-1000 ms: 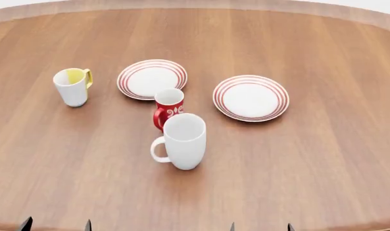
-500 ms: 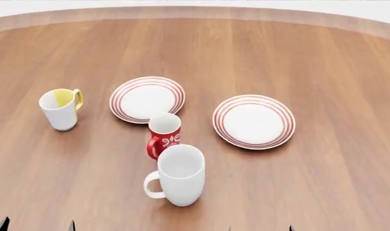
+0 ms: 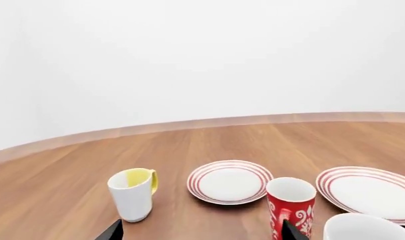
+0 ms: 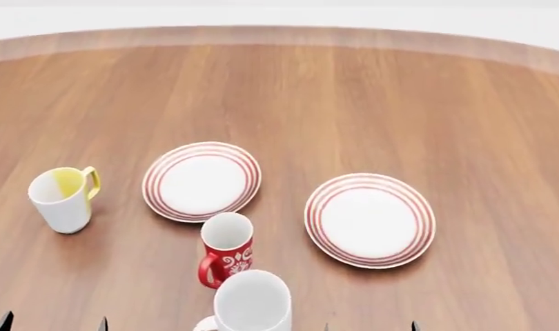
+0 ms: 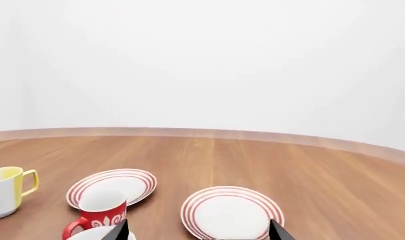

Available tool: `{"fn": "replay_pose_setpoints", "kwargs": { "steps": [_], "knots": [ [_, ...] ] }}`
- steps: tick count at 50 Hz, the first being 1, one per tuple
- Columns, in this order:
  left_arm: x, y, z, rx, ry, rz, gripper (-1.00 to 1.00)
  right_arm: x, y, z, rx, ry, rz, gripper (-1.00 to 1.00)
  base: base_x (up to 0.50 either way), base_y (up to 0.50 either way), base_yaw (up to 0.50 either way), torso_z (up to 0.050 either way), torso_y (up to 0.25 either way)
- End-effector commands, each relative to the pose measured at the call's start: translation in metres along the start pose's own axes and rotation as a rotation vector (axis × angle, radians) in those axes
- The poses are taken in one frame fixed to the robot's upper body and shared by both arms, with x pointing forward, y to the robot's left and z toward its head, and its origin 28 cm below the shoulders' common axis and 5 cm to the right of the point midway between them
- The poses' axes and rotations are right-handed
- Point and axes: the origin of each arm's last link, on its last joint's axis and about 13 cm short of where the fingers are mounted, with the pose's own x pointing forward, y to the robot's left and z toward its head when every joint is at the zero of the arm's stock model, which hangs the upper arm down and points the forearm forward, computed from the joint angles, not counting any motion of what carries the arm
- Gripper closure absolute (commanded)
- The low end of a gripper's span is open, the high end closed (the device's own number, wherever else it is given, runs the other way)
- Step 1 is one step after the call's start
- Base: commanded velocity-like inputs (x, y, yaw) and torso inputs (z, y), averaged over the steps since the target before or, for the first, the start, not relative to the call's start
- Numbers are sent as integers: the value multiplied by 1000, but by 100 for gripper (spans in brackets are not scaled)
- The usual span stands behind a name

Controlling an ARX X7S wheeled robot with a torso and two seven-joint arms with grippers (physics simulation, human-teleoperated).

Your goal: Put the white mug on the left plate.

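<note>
Wood table (image 4: 372, 89), white walls; white mug (image 4: 252, 303) at near edge just in front of red mug (image 4: 226, 249), left plate (image 4: 202, 181) beyond—likely rigid, slick, breakable ceramic, so grip body or handle; left gripper (image 3: 199, 232) and right gripper (image 5: 197, 231) both spread, empty.

On the wooden table (image 5: 309, 165) stand two red-ringed plates, the left plate (image 5: 112, 186) behind a red mug (image 5: 99, 212).

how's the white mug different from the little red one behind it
The white mug is plain all-white; the red mug is red with white swirls and a white inside. The white mug is larger and wider. It stands nearer the robot, cut off by the head view's bottom edge; the red mug shows whole. Both stand upright, handles toward the robot's left.
</note>
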Motion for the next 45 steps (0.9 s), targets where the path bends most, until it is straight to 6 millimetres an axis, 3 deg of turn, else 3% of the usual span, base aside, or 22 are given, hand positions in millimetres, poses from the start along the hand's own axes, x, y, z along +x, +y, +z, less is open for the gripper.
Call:
{"fn": "replay_pose_setpoints", "kwargs": {
  "steps": [1,45],
  "knots": [
    [1,-1,-2,1,3,-4,-100,1,0,-1,1,3,1,-100,363,0,0,0,0],
    [0,-5,-4,15,3,-30,-100,2,1,-2,-10,7,6,-100,364,0,0,0,0]
  ]
}}
